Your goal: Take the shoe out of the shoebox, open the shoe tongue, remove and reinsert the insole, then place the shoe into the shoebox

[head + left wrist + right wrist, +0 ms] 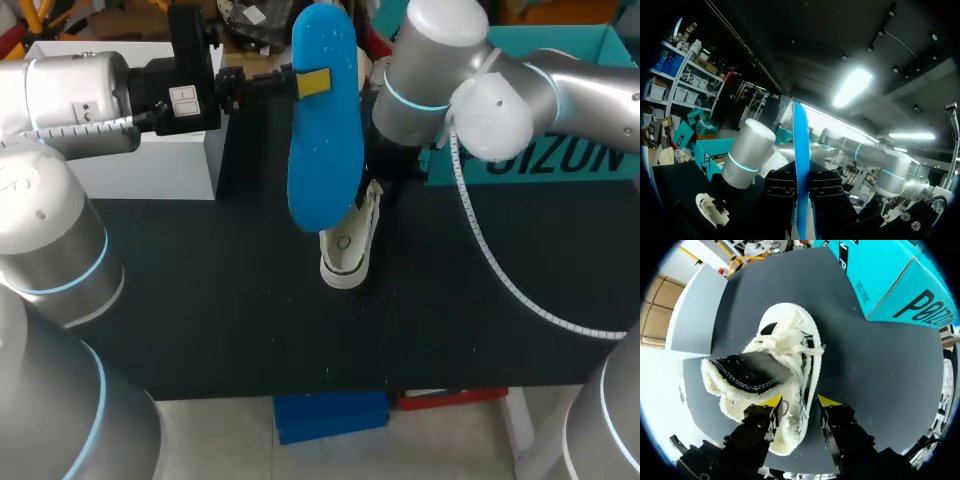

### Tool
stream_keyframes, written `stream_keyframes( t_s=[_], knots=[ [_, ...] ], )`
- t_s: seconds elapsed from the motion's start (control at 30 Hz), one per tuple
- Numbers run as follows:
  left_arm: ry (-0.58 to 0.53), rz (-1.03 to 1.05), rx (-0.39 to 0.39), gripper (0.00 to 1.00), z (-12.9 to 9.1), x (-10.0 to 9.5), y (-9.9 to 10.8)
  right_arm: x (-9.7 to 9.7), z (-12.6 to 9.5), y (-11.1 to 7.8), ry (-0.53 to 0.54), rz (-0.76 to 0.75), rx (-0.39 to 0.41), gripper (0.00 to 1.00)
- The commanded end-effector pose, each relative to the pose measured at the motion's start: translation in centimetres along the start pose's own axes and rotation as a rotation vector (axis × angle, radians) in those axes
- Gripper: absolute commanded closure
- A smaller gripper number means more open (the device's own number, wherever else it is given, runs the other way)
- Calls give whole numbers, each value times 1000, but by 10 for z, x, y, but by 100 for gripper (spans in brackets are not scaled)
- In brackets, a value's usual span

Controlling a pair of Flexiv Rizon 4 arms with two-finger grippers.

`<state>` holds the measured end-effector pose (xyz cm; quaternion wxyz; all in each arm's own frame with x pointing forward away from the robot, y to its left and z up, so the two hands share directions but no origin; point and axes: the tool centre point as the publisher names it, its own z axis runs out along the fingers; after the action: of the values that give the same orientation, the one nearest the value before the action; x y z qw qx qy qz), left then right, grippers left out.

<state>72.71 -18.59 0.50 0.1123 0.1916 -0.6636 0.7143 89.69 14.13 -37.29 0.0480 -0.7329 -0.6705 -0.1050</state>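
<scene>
Here, left gripper [313, 83]: closed on the blue insole [325, 150], holding it on edge above the table [200, 300].
Right gripper [800, 401]: opening to let go of the shoe's side wall, one finger in the fleece lining and one outside.
Shoe: white, laced, on the table near the insole's lower end, tongue [745, 372] folded open.
Shoebox [590, 60]: teal, behind the right arm.

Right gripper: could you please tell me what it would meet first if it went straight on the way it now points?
The shoe: the right gripper points down at its fleece-lined side wall, which lies directly ahead, with the black table beneath. Whether it still touches that wall I cannot tell.
</scene>
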Motion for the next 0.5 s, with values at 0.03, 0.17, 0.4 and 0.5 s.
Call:
stream_keyframes(
  t_s=[0.03,0.17,0.4,0.5],
  knots=[
    [-3,-1,-4,100,0,1,0,-13,-31,-17,202,21,-25,0],
    [-3,-1,-4,100,0,1,0,-10,-59,-23,431,56,-84,0],
    [-3,-1,-4,100,0,1,0,-8,-67,-25,463,51,-106,0],
    [-3,-1,-4,100,0,1,0,-8,-67,-25,463,51,-106,0]
  ],
)
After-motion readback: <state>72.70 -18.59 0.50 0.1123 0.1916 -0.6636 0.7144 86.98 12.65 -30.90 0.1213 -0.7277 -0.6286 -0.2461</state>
